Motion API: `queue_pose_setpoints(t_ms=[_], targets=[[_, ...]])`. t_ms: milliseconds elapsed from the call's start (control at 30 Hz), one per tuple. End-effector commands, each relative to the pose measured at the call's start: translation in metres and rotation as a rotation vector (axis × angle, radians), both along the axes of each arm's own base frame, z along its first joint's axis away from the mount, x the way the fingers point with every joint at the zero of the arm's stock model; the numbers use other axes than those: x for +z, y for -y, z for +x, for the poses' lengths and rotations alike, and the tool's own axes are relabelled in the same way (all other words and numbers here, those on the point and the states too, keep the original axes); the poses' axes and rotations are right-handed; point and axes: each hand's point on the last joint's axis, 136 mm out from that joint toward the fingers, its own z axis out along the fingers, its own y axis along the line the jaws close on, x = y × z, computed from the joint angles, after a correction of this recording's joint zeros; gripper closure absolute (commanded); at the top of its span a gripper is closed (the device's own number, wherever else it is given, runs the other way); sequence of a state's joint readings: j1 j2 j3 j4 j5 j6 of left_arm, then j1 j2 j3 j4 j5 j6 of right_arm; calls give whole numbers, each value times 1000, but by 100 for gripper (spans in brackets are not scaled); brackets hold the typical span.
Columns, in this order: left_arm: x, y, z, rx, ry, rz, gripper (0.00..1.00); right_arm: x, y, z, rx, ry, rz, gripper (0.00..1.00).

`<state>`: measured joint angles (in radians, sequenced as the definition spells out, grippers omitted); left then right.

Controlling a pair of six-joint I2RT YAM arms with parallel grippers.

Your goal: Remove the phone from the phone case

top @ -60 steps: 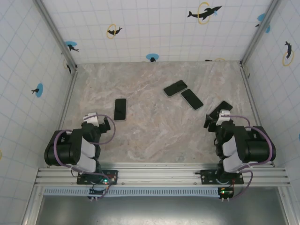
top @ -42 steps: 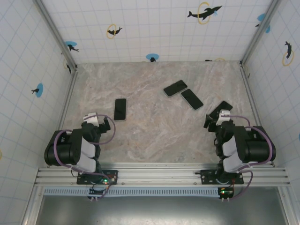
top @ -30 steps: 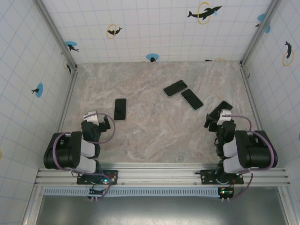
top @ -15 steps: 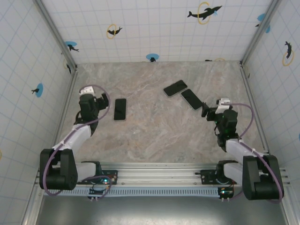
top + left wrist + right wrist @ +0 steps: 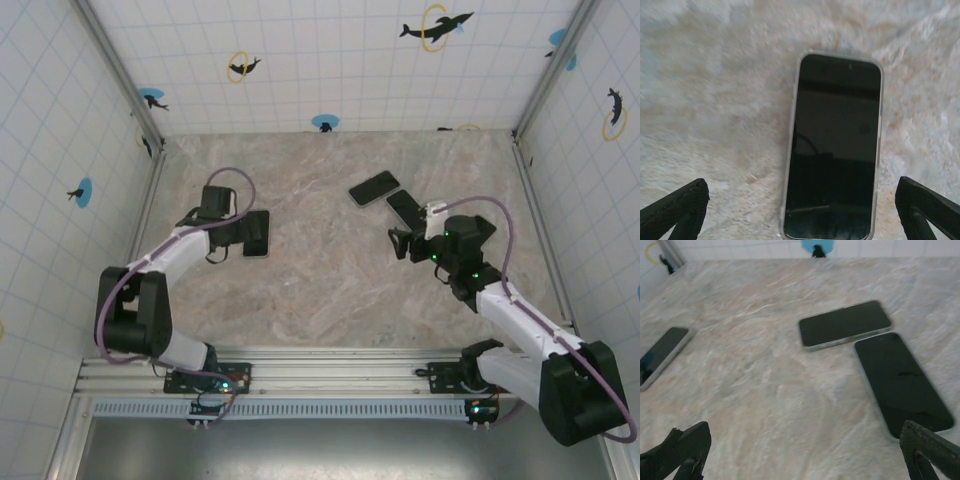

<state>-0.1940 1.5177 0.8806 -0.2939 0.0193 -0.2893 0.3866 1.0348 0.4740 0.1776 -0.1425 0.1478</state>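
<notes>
On the table (image 5: 715,100) directly under the left pincer (image 5: 800,215): jaws spread wide, empty. A phone (image 5: 835,150) lies flat and face up between the two tips, nearer the right one, in a pale phone case (image 5: 791,150) whose rim edges the glass.

Risks, as judged:
- The phone lies flush on stone, so closing across its width may only skid it.
- A squeeze would clamp case and phone together and free nothing.
- The thin rim gives little purchase for peeling, so a tip could slip off.
- A second hold looks needed. The right pincer (image 5: 805,450), also wide and empty, is well apart from this phone.
- Ahead of the right pincer lie a nearer phone (image 5: 900,385) and a farther phone (image 5: 845,324), close together. A careless sweep could knock either.

Unclear:
- The left wrist view is soft, and the frame cuts off the phone's near end.
- The case back is unseen.
- Both farther phones show pale edges, but I cannot tell whether they are cased.
- From above, the right pincer overlaps the nearer phone's end.
</notes>
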Motion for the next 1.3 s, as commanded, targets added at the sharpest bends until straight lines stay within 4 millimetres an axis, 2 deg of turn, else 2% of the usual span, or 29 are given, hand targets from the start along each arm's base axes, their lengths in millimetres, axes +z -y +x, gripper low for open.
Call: queue_pose_setpoints(t_ms=[0, 133, 333, 467, 800, 900, 1267], targets=[[-11, 14, -7, -48, -89, 16, 2, 10, -15, -7, 25, -30, 19, 1], [-23, 15, -1, -82, -126, 71, 2, 10, -32, -12, 60, -31, 3, 1], [-28, 26, 18, -132, -126, 113, 2, 9, -47, -11, 98, -37, -14, 1], [-35, 32, 24, -153, -140, 117, 2, 8, -50, -8, 107, -45, -23, 1], [-55, 17, 24, -131, -185, 218, 2, 3, -55, -4, 121, -66, -46, 1], [-56, 26, 23, -141, -185, 161, 3, 2, -56, -3, 120, -68, -45, 1], [-69, 33, 19, -152, -215, 120, 24, 3, -58, 4, 100, -80, -38, 1]])
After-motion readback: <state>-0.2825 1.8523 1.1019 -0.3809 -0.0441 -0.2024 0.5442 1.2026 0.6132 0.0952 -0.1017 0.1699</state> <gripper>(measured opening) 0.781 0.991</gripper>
